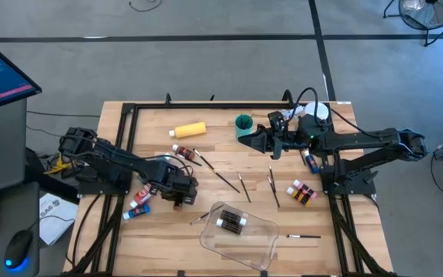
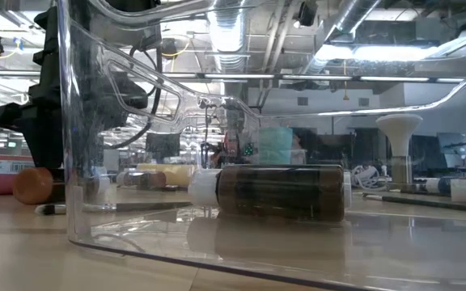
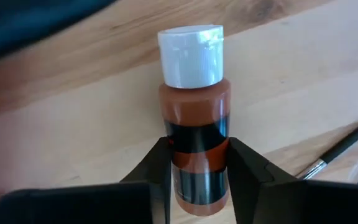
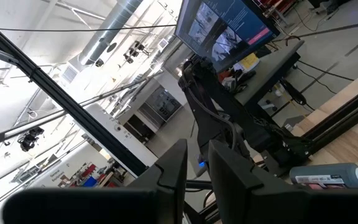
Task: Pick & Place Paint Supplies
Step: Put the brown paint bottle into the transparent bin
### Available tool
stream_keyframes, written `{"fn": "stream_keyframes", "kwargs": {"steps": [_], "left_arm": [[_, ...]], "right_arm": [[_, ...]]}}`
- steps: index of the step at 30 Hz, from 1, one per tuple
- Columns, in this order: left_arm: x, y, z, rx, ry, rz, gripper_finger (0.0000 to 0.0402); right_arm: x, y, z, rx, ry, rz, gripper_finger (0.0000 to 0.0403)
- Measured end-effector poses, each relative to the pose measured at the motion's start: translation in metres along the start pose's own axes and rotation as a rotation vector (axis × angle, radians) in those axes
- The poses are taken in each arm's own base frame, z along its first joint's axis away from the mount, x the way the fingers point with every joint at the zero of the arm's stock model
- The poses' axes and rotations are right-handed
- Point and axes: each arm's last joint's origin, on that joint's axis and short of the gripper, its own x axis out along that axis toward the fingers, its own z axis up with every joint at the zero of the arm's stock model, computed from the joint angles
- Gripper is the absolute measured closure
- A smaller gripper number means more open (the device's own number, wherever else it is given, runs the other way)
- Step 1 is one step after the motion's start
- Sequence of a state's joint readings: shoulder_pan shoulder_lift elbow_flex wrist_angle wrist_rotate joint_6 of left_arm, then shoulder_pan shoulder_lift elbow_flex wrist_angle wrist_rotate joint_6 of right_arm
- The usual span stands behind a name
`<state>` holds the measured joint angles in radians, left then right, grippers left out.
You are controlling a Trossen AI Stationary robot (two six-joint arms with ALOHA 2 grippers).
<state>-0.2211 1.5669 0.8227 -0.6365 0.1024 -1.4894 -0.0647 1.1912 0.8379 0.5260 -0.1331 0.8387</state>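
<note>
Both arms are built of matte black, blocky links with rounded joint housings, and loose black cables loop along them. The left arm (image 1: 106, 158) ends in a compact black left tool (image 1: 181, 194) whose two fingers (image 3: 157, 168) are flat, dark, wedge-shaped plates with smooth inner faces. The right arm (image 1: 368, 142) carries a black right tool (image 1: 254, 138) of the same make, its fingers (image 4: 173, 165) showing as two dark angular slabs. A white round part (image 1: 314, 112) sits by the right arm's wrist.
</note>
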Motion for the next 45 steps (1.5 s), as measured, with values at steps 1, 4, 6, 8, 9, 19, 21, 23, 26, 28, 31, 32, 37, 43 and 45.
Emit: {"fn": "stream_keyframes", "kwargs": {"steps": [1,4,6,8,9,19,21,23,26,28,31,32,37,43,45], "left_arm": [[0.0,0.0,0.0,0.027,-0.001,0.0,0.0334],[-0.001,0.0,0.0,0.098,-0.007,-0.002,0.0339],[-0.002,0.001,0.001,0.126,-0.01,-0.004,0.034],[-0.003,0.001,0.002,0.158,-0.012,-0.009,0.034],[-0.005,0.001,0.003,0.169,-0.014,-0.014,0.034],[-0.038,0.005,0.015,0.286,-0.067,-0.143,0.0341],[-0.049,0.007,0.017,0.322,-0.087,-0.185,0.0341],[-0.06,0.01,0.017,0.38,-0.108,-0.226,0.0341],[-0.075,0.014,0.014,0.477,-0.122,-0.296,0.0341],[-0.084,0.016,0.013,0.535,-0.12,-0.34,0.0341],[-0.094,0.019,0.01,0.603,-0.113,-0.396,0.0341],[-0.097,0.02,0.009,0.622,-0.114,-0.412,0.0341],[-0.122,0.01,0.002,0.776,-0.167,-0.499,0.0341],[-0.155,-0.023,-0.004,0.947,-0.256,-0.577,0.0341],[-0.16,-0.037,-0.008,1.0,-0.269,-0.589,0.0341]], "right_arm": [[0.0,0.0,0.0,0.0,0.0,0.0,0.0342],[0.0,0.0,0.0,0.0,0.001,-0.001,0.0342],[0.0,0.0,0.0,0.001,0.004,-0.004,0.0342],[0.0,0.0,0.0,0.001,0.004,-0.004,0.0342],[0.0,0.0,-0.001,0.001,0.006,-0.005,0.0342],[0.0,0.001,-0.006,0.007,0.037,-0.009,0.0342],[0.001,0.002,-0.007,0.008,0.041,-0.006,0.0342],[0.001,0.002,-0.007,0.008,0.041,-0.005,0.0342],[0.001,0.004,-0.009,0.01,0.047,0.0,0.0342],[0.001,0.005,-0.01,0.011,0.052,0.005,0.0342],[0.001,0.007,-0.012,0.013,0.059,0.012,0.0342],[0.001,0.007,-0.013,0.013,0.061,0.013,0.0342],[0.001,0.008,-0.014,0.014,0.064,0.017,0.0342],[0.001,0.01,-0.015,0.038,0.07,0.022,0.0342],[0.002,0.011,-0.017,0.047,0.077,0.027,0.0342]]}}
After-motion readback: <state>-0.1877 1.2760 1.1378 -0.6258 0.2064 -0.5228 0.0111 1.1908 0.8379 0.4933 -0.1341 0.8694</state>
